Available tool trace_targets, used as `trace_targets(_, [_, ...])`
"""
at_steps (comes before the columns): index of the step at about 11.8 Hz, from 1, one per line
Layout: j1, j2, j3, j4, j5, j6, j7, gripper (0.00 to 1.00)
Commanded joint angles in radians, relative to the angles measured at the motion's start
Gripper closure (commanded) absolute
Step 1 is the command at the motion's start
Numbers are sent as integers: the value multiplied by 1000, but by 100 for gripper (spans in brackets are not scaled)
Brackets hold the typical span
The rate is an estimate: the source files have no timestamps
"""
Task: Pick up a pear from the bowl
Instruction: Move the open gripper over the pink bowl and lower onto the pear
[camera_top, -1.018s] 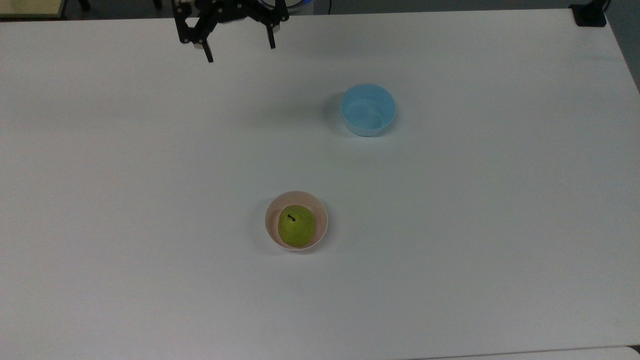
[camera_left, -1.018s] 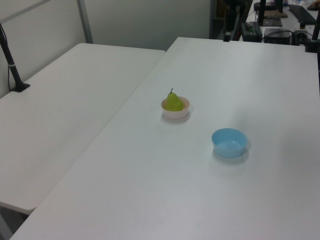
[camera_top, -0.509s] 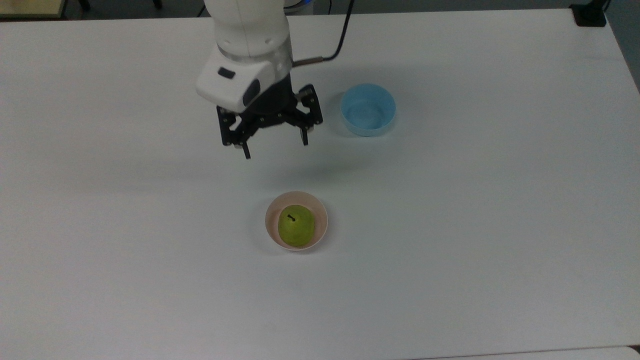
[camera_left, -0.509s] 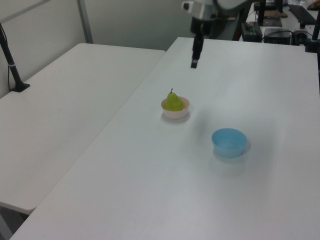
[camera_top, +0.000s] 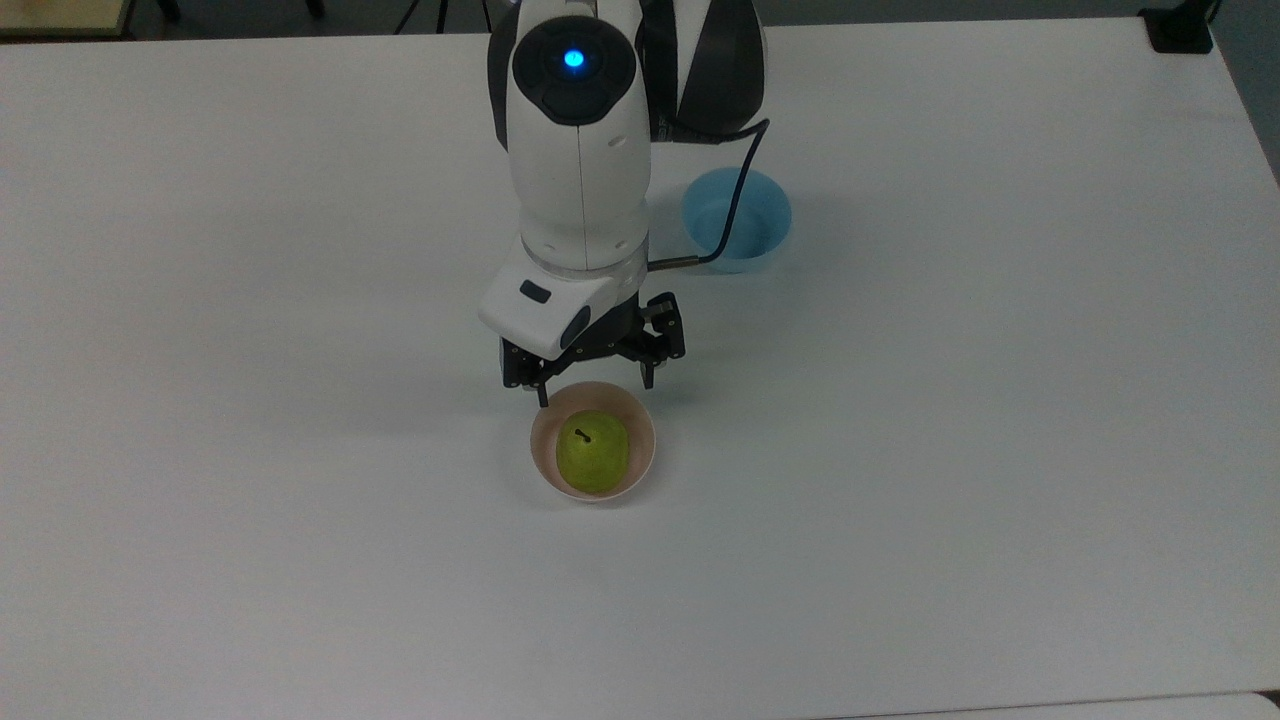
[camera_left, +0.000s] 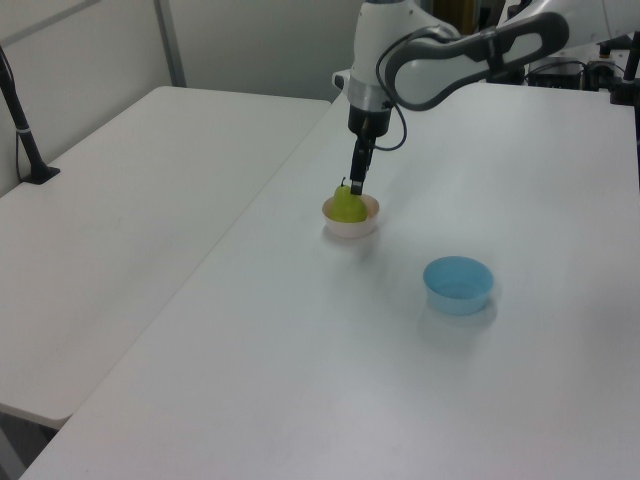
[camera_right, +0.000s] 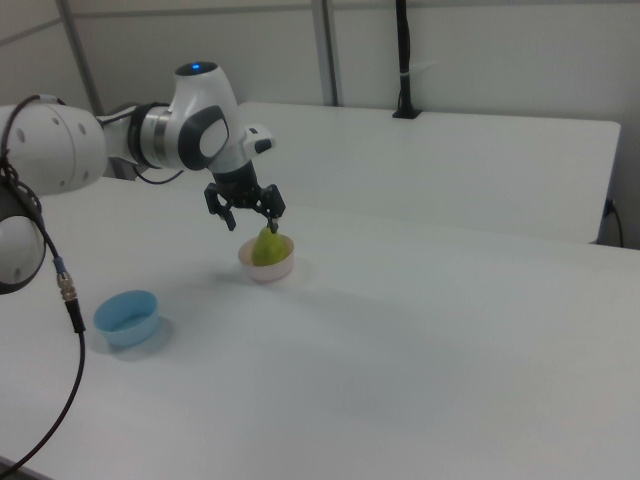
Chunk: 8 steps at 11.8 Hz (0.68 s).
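While the fingers (camera_top: 545, 392) are spread wide with nothing between them, they hang just off the pink bowl (camera_top: 641, 432) at its 12 o'clock edge in the top view, one black tip down by the rim at about 11 and the other near 1. In the right view the fingers (camera_right: 271, 211) show the same open V, off to the left of the pear (camera_right: 266, 247) with only the right finger over it, with the pear's top sitting roughly level with the tips. Can't tell from that angle if either tip is actually touching the fruit; in the left view the fingers (camera_left: 356, 184) line up edge-on, so they read as one dark bar ending right at the stem.

So the pear (camera_top: 592, 452) is sitting upright in the bowl, yellow-green, short dark stem pointing up, taking up most of the inside. From the left view the pear (camera_left: 348, 205) pokes up well above the bowl (camera_left: 351, 227) rim.

Going up from there, the black gripper body joins a white wrist, and the arm (camera_top: 579, 170) runs off toward 12 o'clock in the top view, with a blue light glowing on a dark cap. A black cable loops off the wrist out toward 2 o'clock.

That cable crosses in front of the blue bowl (camera_top: 762, 214), which is well apart from the pink one, at about 1 o'clock from it. It all sits on a plain white table (camera_top: 1000, 450).
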Motion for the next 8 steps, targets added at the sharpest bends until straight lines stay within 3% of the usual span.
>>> trace_targets(1, [18, 70, -23, 50, -23, 48, 38, 0])
trace_targets(5, [21, 105, -23, 53, -36, 97, 52, 0])
trace_targets(8, [32, 126, -22, 54, -56, 136, 82, 5])
